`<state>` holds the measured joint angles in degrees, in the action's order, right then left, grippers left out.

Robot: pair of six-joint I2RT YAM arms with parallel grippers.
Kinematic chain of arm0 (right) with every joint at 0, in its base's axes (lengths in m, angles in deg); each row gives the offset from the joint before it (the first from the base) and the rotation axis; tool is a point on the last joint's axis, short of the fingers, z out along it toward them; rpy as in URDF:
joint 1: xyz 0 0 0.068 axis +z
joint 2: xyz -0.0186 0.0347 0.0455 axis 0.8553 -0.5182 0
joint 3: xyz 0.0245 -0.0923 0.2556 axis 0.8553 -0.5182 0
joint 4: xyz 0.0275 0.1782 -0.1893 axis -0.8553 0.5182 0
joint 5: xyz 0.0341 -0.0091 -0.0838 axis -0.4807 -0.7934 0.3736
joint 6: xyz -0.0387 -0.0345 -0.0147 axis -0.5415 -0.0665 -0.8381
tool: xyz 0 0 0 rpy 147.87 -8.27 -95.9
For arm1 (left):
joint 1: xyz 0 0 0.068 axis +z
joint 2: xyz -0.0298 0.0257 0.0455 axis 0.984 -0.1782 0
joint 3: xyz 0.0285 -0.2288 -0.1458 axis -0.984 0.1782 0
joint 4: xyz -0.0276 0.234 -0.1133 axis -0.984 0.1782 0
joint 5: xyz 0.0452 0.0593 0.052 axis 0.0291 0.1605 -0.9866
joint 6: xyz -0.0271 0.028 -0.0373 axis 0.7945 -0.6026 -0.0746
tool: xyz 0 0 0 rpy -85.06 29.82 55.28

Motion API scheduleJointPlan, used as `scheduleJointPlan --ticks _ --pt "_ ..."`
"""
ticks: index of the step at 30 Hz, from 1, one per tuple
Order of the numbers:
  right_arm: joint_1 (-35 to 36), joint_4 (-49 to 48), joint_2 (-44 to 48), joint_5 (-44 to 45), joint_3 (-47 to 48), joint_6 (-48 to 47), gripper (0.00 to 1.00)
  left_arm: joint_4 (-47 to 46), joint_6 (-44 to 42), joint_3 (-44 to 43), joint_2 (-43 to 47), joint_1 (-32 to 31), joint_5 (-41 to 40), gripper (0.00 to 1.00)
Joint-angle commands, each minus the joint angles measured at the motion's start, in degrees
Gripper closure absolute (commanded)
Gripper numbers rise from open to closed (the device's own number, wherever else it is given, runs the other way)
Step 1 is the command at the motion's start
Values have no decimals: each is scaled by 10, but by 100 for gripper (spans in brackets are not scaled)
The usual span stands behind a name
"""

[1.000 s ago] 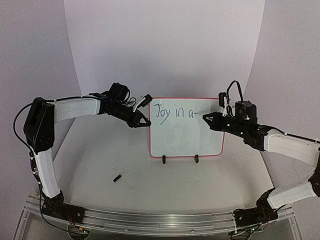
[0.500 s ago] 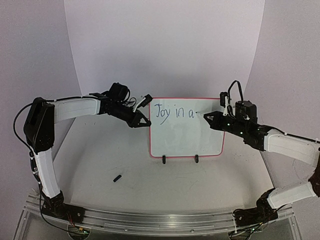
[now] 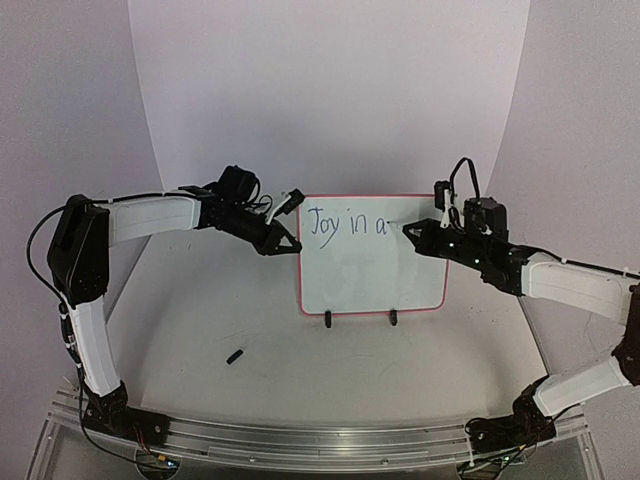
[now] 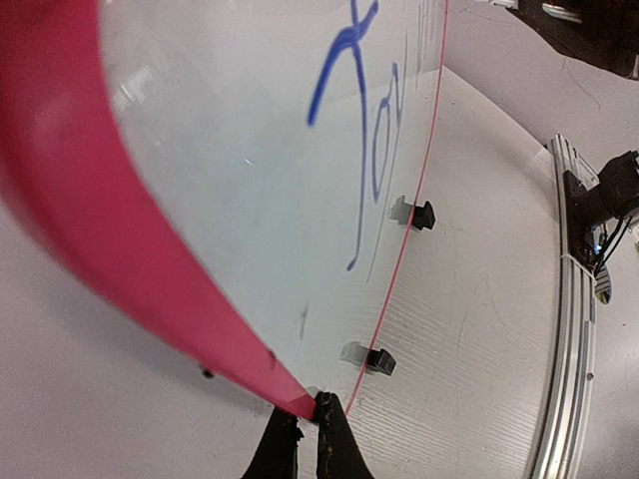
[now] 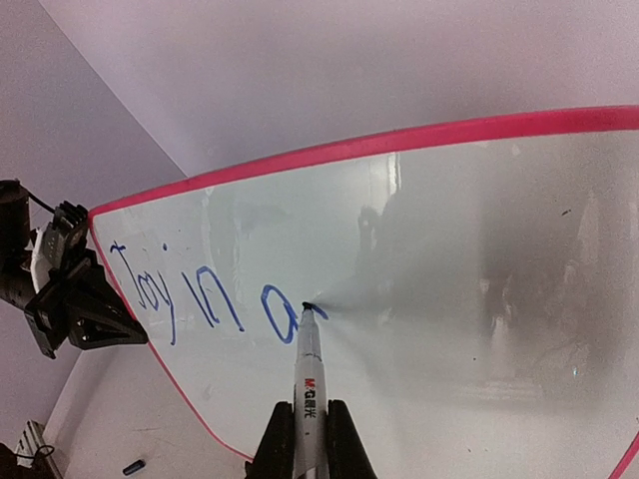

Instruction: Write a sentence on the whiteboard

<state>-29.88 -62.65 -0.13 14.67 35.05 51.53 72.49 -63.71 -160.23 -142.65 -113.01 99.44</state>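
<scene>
Shifted slightly left, right tool (image 5: 308, 411) grips an M&G marker (image 5: 307, 361) at sentence (image 3: 345, 226) "Joy in a"; left tool (image 4: 305, 427) pinches whiteboard (image 4: 230, 230).

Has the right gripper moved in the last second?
Yes. The right gripper and its marker have shifted slightly left, further in from the whiteboard's right edge.

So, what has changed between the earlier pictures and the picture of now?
The right gripper, shut on the marker, shifted slightly left along the whiteboard; the marker tip sits just right of the "a" in the sentence. Nothing was taken or let go. The left gripper stays clamped on the whiteboard's left rim; the whiteboard and the small black object did not move.
</scene>
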Motion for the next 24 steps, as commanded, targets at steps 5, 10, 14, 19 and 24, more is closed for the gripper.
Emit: scheduleJointPlan --ticks 5,10,14,19,24 --pt "-2 -6 -8 -10 -1 -5 100 58 -45 2 -8 -14 -33 100" --pt "-2 5 8 0 -16 -4 100 59 -45 2 -9 -15 -33 100" --pt "-2 13 12 4 -15 -6 100 59 -45 1 -9 -14 -33 100" --pt "-2 14 24 22 -12 -7 100 60 -45 2 -8 -14 -34 100" --pt "-2 16 42 11 -2 -9 100 60 -45 1 -9 -15 -35 100"
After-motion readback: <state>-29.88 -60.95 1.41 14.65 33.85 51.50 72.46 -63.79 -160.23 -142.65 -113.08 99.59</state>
